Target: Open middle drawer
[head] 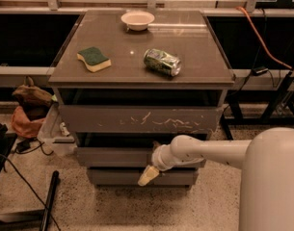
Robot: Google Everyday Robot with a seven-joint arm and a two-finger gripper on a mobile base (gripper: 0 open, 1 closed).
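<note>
The middle drawer (pixel 113 157) is a shallow grey-brown front with almost no marks, under the taller scratched drawer front (pixel 137 119). A dark gap shows above it. My gripper (pixel 148 175) is cream-coloured and hangs low at the drawer's centre, pointing down and left over the plain lowest drawer front (pixel 113 177). Its white wrist (pixel 163 158) crosses the right half of the middle drawer front and hides that part. The arm reaches in from the right.
On the cabinet top (pixel 137 42) lie a green and yellow sponge (pixel 93 59), a crushed green can (pixel 162 61) and a white bowl (pixel 138 19). A brown bag (pixel 28 109) and clear bin (pixel 52 134) stand left on the speckled floor, and a black pole (pixel 49 198) lies there.
</note>
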